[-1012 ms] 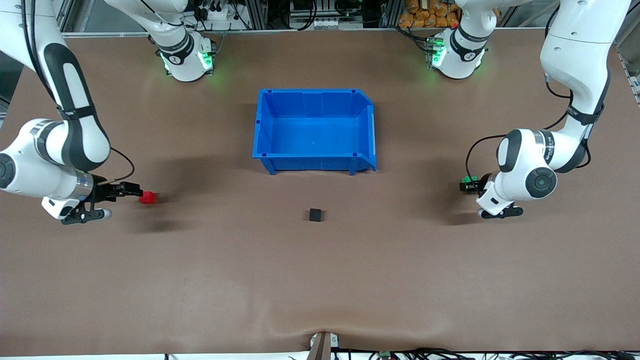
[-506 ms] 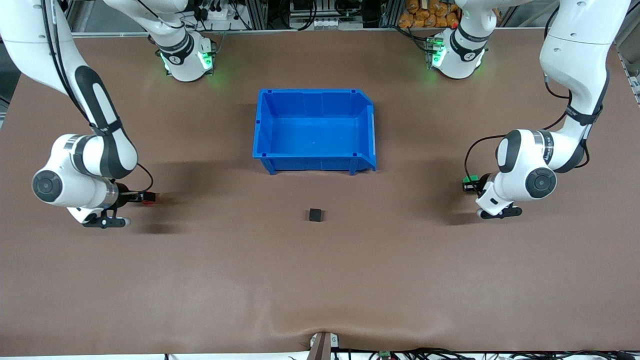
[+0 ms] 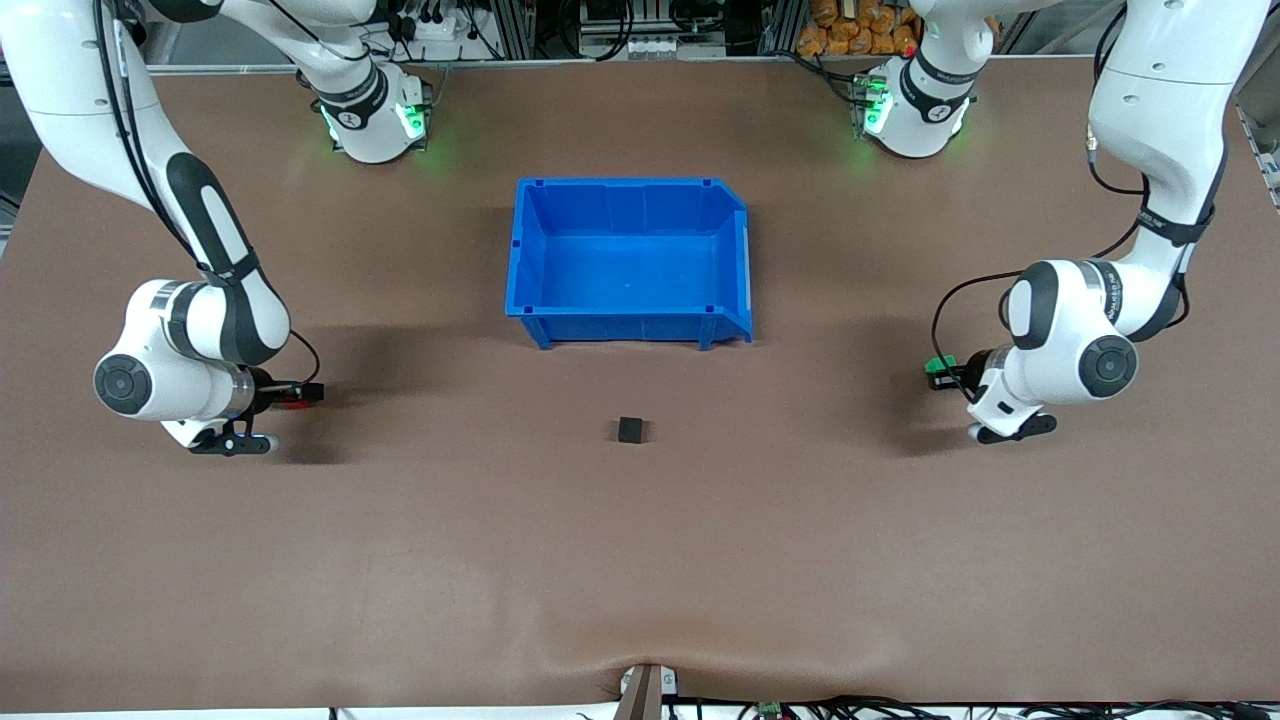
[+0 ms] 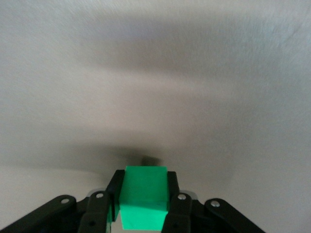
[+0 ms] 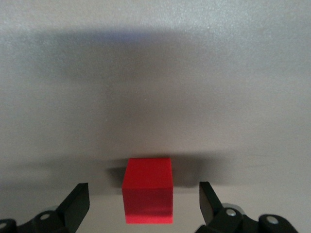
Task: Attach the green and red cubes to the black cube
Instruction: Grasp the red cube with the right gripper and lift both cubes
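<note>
The green cube [image 4: 144,196] is clamped between the closed fingers of the left gripper [image 3: 940,368], low over the tabletop [image 3: 640,560] at the left arm's end. The red cube [image 5: 147,189] rests on the tabletop at the right arm's end, set between the wide-open fingers of the right gripper [image 3: 300,393], which have not yet touched it. The black cube [image 3: 630,430] sits alone at mid-table, at about 6 o'clock from the blue bin [image 3: 530,250] and nearer the front camera.

The step in hand is judged to be the grasp of the red cube. It is best done with the cube centred between the fingers, so that both pads meet its flat sides squarely; an off-centre closure could twist or push it. The green cube should be lifted clear before being carried toward the black cube. Since the black cube is loose, the two coloured cubes would best be pressed against it from its two ends together, so that it is not shoved aside.
</note>
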`<state>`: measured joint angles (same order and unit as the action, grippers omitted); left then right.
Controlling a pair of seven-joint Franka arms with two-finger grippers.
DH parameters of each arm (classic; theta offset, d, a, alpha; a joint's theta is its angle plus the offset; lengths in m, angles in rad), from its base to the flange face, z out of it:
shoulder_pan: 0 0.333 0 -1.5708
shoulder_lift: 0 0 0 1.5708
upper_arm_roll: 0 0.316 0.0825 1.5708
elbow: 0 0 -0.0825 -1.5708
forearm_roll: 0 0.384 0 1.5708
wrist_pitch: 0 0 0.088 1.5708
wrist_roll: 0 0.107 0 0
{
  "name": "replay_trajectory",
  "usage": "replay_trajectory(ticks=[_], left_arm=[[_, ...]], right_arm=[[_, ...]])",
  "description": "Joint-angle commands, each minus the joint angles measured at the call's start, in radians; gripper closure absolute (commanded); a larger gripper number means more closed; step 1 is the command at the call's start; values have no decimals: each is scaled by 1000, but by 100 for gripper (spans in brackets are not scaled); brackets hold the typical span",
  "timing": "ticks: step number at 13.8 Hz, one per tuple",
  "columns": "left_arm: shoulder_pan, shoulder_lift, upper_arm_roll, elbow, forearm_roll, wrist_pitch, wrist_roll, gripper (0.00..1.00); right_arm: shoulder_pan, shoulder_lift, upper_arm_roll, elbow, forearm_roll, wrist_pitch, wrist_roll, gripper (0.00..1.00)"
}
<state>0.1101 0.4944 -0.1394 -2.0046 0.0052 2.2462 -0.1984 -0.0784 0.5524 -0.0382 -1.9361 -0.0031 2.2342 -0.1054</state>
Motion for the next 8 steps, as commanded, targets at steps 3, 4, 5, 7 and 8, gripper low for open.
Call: replay_trajectory(ticks=[3,4,5,7,8], left_arm=[[3,-45,-5,32,-17,-26,-116,100],[3,-45,-6,49,-17,-42,-148,100],[3,-43,-6,70,-19,-56,-177,100],[0,-43,-6,96,-66,-74,-240,100],[-3,-42,-6,105,-79,-77,-248,100]], right_arm=[[14,-2,-5,9,-63,-2,15,38],[15,-2,-5,11,-63,-2,13,58],[15,0,-5,11,-64,-2,10,78],[19,0,-5,11,-72,-2,10,100],[19,0,-5,11,-86,-2,10,100]])
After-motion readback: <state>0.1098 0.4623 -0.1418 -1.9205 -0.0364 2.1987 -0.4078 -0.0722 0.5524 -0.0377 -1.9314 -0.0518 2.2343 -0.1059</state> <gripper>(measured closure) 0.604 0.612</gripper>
